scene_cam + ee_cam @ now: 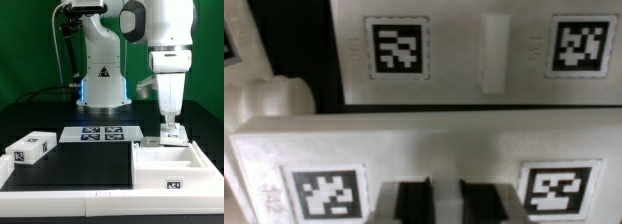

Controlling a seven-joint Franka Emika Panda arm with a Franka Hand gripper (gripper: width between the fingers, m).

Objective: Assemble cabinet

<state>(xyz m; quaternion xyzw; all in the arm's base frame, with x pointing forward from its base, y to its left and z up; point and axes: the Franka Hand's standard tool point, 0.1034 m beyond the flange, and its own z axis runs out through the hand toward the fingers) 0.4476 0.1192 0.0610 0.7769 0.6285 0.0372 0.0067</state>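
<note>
The open white cabinet body (196,168) lies on the exterior view's right of the table, with a tag on its front wall. My gripper (172,126) points straight down over its back edge and is shut on a small white tagged panel (172,131). In the wrist view my gripper (446,202) has its dark fingers (413,200) pressed on the held panel (438,150), which bears two tags. Beyond it lies another white tagged surface (473,30) with a raised ridge. A rounded white knob (269,100) shows at the side.
A small white tagged block (30,148) lies at the exterior view's left. The marker board (100,133) lies behind a black mat (70,165). The robot base (103,75) stands at the back, before a green wall.
</note>
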